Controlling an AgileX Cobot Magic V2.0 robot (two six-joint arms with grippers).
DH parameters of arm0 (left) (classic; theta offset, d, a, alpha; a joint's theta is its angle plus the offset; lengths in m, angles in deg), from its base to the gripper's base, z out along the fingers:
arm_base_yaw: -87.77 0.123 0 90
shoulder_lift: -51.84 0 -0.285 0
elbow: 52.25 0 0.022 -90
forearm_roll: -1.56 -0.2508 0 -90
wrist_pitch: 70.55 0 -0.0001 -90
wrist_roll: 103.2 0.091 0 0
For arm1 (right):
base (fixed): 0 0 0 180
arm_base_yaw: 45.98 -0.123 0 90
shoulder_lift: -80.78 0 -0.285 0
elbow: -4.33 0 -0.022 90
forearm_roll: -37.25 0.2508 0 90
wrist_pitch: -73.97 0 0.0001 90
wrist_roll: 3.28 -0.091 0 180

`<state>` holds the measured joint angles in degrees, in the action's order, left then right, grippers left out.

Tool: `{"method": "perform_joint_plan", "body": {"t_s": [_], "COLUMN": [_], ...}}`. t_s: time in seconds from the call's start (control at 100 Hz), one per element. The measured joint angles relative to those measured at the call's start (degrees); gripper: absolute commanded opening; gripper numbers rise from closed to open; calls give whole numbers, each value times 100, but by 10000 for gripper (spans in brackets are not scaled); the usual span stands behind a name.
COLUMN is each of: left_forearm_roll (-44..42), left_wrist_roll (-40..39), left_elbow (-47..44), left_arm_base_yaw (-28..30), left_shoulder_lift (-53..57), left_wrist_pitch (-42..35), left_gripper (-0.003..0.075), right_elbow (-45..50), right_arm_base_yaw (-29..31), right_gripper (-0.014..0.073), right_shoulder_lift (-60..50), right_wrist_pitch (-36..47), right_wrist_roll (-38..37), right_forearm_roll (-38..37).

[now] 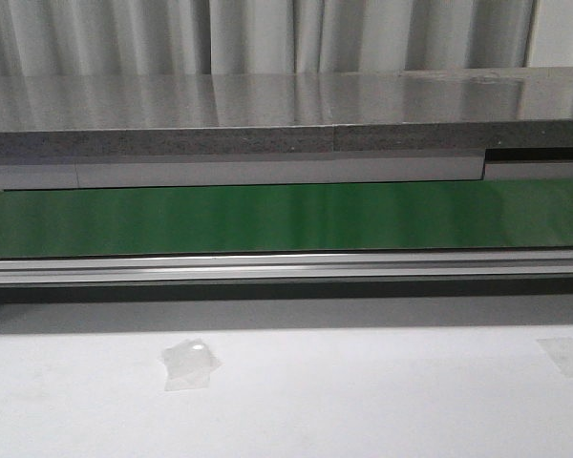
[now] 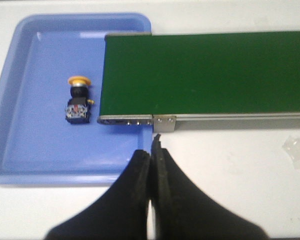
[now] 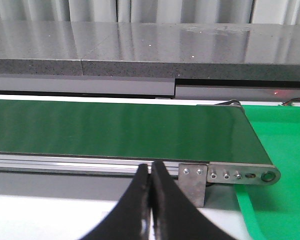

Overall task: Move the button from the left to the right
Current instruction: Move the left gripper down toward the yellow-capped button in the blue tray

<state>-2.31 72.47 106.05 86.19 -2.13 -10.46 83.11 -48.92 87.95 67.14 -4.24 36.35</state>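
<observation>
You see the button [image 2: 78, 99] lying on its side in the blue tray [image 2: 35, 150], just left of the green belt [image 2: 205, 72]. Your left gripper [image 2: 153, 150] is closed and empty; your right gripper [image 3: 151, 175] likewise, near the belt's right end.

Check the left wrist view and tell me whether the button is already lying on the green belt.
No. The button lies on its side in the blue tray, beside the end of the green belt, with nothing holding it.
</observation>
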Motion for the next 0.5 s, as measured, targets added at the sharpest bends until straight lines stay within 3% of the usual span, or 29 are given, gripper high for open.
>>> {"method": "perform_joint_plan", "body": {"t_s": [0.32,0.45,0.5], "left_forearm_roll": [4,4,13], "left_wrist_roll": [215,215,215], "left_elbow": [30,30,30], "left_arm_base_yaw": [0,0,0], "left_shoulder_lift": [-796,-834,-834], "left_wrist_pitch": [93,32,22], "left_gripper": [-6,118,217], "right_elbow": [0,0,0], "right_arm_base_yaw": [0,0,0], "right_gripper": [-66,-66,-66], "right_shoulder_lift": [0,0,0], "right_wrist_pitch": [0,0,0], "right_wrist_roll": [0,0,0], "right_forearm_roll": [0,0,0]}}
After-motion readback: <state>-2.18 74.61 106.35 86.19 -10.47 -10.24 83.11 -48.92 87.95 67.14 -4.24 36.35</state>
